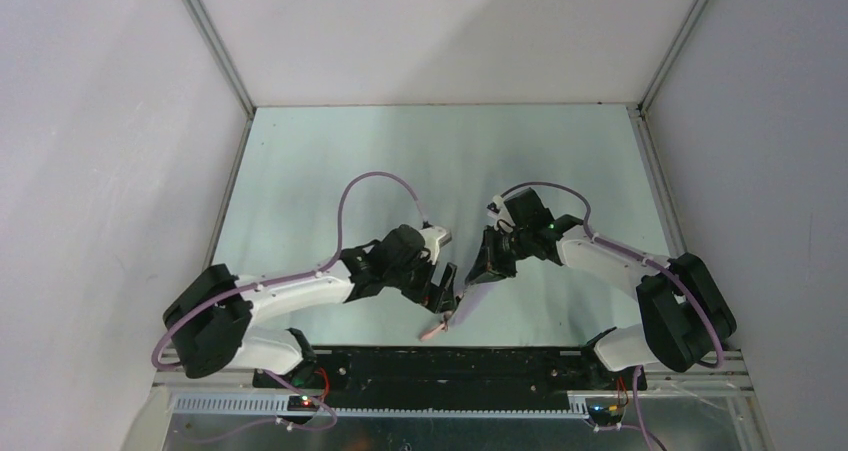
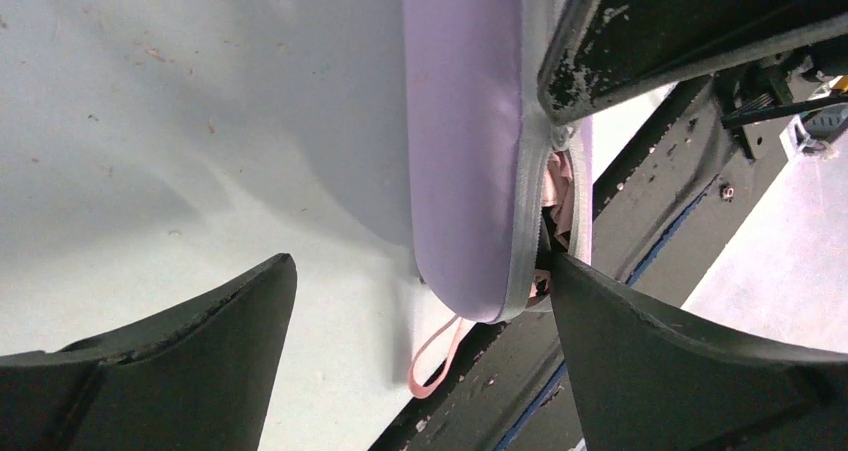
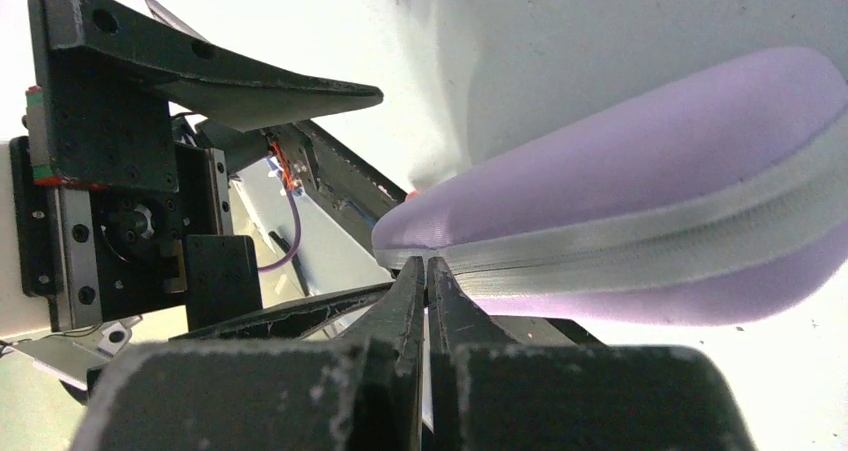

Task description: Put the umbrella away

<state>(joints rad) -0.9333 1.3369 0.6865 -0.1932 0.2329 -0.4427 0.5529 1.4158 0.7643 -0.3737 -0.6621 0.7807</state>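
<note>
A: Pale pink fabric umbrella (image 2: 562, 193)?
B: In the smooth lilac oblong hard case (image 2: 465, 121), near-centre desk (image 2: 150, 121), pink peeking through the grey zip (image 2: 527, 191) gap.
A: Tools?
B: Left tool (image 2: 420, 261) wide open, empty, straddling case end. Right tool (image 3: 426, 263) pressed closed at zip. Brace case, pull along seam, don't snag fabric.

Even overhead light fills the top view, where the table (image 1: 440, 151) looks pale and washed and its shadows are soft-edged. In the left wrist view the lilac case (image 2: 465, 141) is sharp with a mild sheen, and a broad grey shadow lies left of it. In the right wrist view the case (image 3: 640, 141) is clear, while white glare burns out the surface below it.
</note>
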